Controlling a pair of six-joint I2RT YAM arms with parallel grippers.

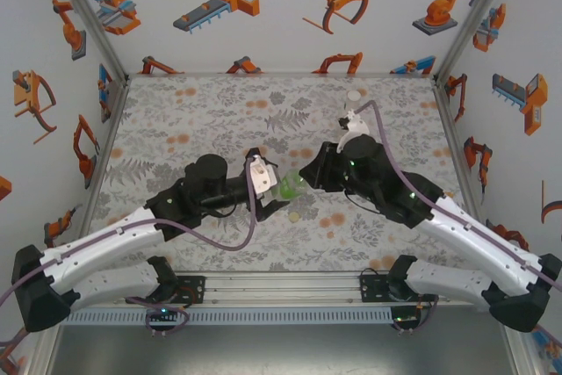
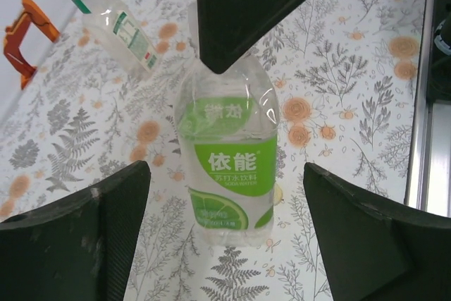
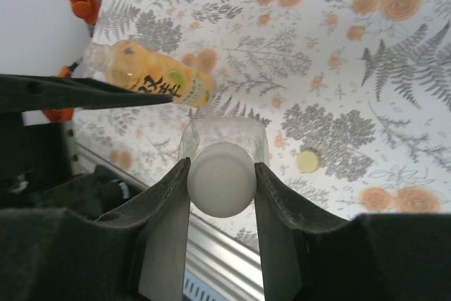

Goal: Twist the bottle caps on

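Note:
The short green-labelled bottle (image 2: 229,167) is held above the mat between my two grippers (image 1: 290,187). My left gripper (image 2: 225,174) is open, its jaws wide on either side of the bottle's lower body and not touching it. My right gripper (image 3: 222,174) is shut on a pale whitish cap (image 3: 221,180) that sits on this bottle's neck, and its dark fingers (image 2: 246,5) hide the bottle's top in the left wrist view. A yellowish cap (image 3: 308,161) lies loose on the mat (image 1: 293,215). The amber-yellow bottle (image 3: 151,79) stands upright.
A slim colourless bottle (image 2: 113,19) with a white cap on it stands upright further back. A metal rail (image 2: 430,146) runs along the near table edge. Illustrated walls enclose the floral mat (image 1: 193,120) on three sides.

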